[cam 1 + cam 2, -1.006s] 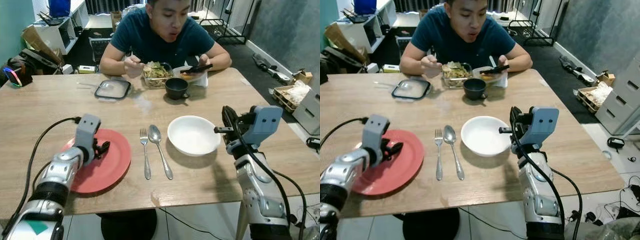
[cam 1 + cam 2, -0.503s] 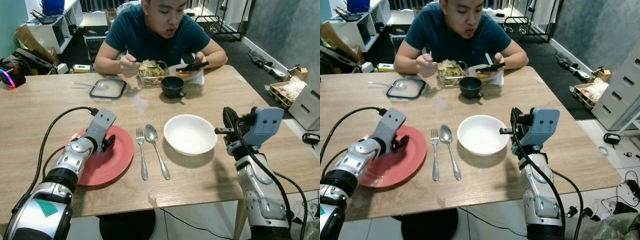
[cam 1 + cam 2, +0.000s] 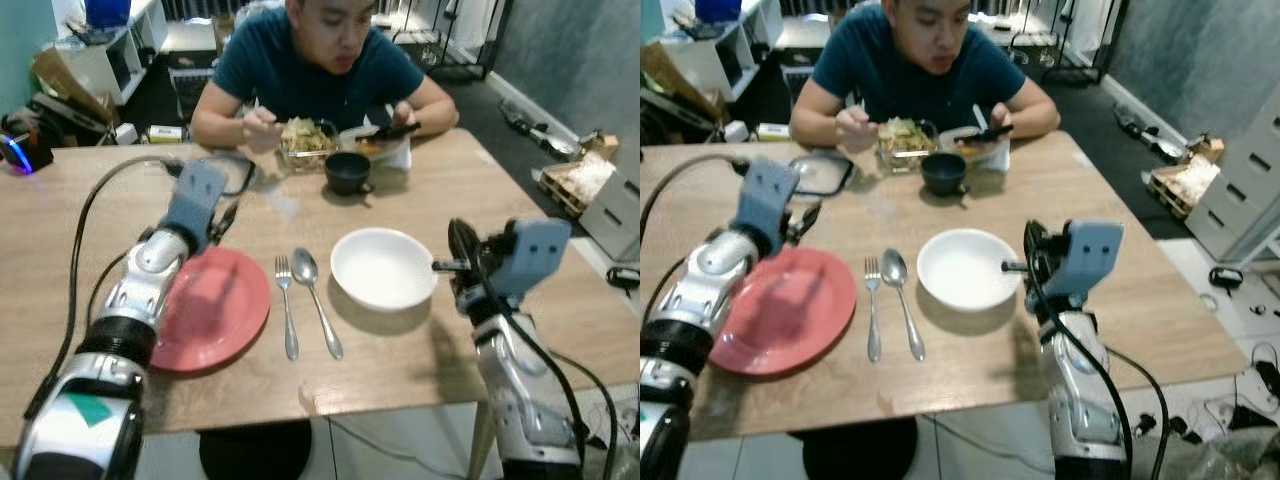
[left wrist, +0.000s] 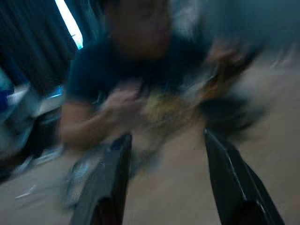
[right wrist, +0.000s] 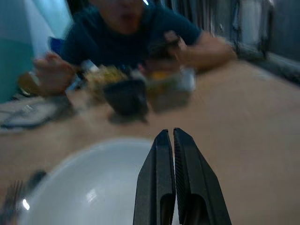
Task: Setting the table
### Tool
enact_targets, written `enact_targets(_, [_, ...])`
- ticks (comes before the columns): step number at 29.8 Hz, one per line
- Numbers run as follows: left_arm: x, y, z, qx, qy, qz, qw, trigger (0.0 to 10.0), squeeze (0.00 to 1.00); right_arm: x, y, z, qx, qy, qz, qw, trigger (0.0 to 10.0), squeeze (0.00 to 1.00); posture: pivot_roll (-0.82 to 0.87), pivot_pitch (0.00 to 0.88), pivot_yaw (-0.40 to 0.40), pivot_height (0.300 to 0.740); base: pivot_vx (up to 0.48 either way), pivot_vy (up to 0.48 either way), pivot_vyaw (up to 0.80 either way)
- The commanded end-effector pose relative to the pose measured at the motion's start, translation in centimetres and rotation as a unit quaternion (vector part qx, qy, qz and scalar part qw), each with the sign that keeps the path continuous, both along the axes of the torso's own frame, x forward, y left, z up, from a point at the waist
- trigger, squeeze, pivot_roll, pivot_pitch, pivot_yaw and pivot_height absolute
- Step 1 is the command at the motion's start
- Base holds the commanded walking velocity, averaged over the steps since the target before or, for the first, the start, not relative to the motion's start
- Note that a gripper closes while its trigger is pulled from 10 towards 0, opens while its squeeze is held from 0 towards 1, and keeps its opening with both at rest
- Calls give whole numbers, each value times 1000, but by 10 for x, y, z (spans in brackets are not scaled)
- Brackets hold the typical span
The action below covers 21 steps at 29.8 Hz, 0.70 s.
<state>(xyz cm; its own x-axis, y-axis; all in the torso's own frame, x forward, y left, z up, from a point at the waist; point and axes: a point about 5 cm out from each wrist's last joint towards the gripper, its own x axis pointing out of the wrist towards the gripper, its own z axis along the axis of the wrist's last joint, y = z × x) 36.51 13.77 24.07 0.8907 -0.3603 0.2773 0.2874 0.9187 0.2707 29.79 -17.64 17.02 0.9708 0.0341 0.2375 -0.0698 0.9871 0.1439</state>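
Table [image 3: 520, 180], wooden, carries the setting; a person [image 3: 320, 60] eats at its far edge. All places below are taken from the white bowl [image 3: 383, 268].

Red plate [image 3: 212, 308] lies well to the bowl's left, flat, near my edge of the table. Between plate and bowl lie 1 fork [image 3: 287, 310] and 1 spoon [image 3: 317, 300], side by side, long axes running from me toward the person.

My left gripper [image 3: 222, 220] hangs above the table beyond the plate's far rim, fingers [image 4: 112, 180] spread wide apart with nothing between them. My right gripper [image 3: 455, 262] stands just right of the bowl, fingers pressed together, empty, pointing forward past the bowl's right side.

Judgement: the bowl lies just left of my right fingers, so that arm is nearer to it; the plate is nearer to my left.
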Motion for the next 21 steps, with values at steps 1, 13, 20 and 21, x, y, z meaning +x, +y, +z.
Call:
enact_targets(1, [-11, -10, -12, -8, 30, -18, 999, 10000, 0, -3, 0, -8, 1, 13, -6, 1000, 10000, 0, 1, 0, 95, 740, 0, 0, 0])
enact_targets(13, [-79, -18, -57, -2, 70, -56, 996, 10000, 0, -26, -9, -42, 2, 65, -55, 996, 10000, 0, -11, 0, 90, 740, 0, 0, 0])
enact_targets(20, [-104, -5, -70, 8, 129, -35, 991, 10000, 0, -25, -22, -46, -7, 68, -95, 993, 10000, 0, -3, 0, 82, 740, 0, 0, 0])
enact_targets(21, [-102, -6, -69, 7, 127, -32, 991, 10000, 0, -24, -21, -44, -8, 66, -93, 993, 10000, 0, -5, 0, 81, 740, 0, 0, 0])
